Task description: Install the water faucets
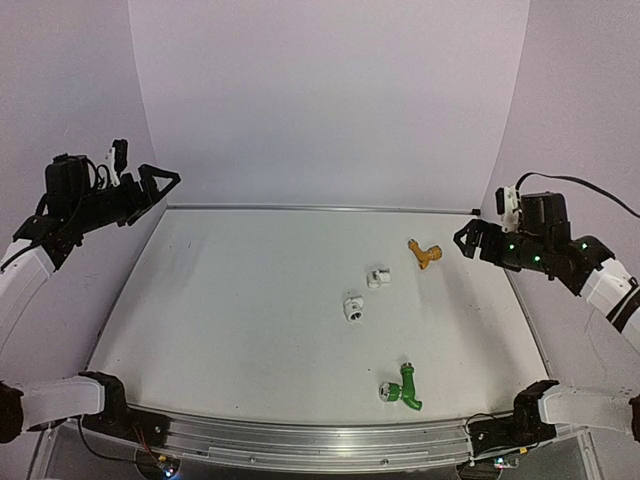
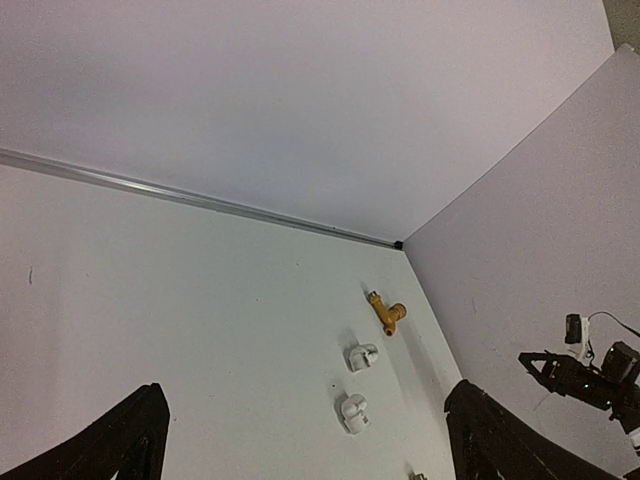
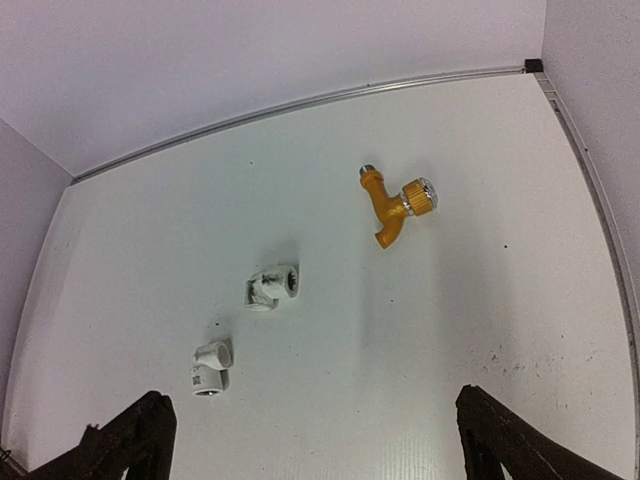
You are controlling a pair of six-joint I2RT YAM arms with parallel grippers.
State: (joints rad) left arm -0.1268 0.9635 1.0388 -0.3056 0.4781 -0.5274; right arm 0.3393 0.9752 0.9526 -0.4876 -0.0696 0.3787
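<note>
The yellow-gold faucet (image 1: 425, 254) lies on the white table at the right rear; it also shows in the left wrist view (image 2: 385, 312) and the right wrist view (image 3: 392, 203). The green faucet (image 1: 404, 387) lies near the front edge, right of centre. Two white pipe fittings (image 1: 378, 278) (image 1: 353, 307) lie between them, also in the right wrist view (image 3: 271, 288) (image 3: 211, 367). My left gripper (image 1: 158, 184) is open and empty, raised over the far left corner. My right gripper (image 1: 465, 241) is open and empty, raised just right of the yellow-gold faucet.
White walls close in the table (image 1: 230, 320) at the back and both sides. A metal rail (image 1: 300, 435) runs along the front edge between the arm bases. A metal strip (image 2: 200, 198) lines the back edge.
</note>
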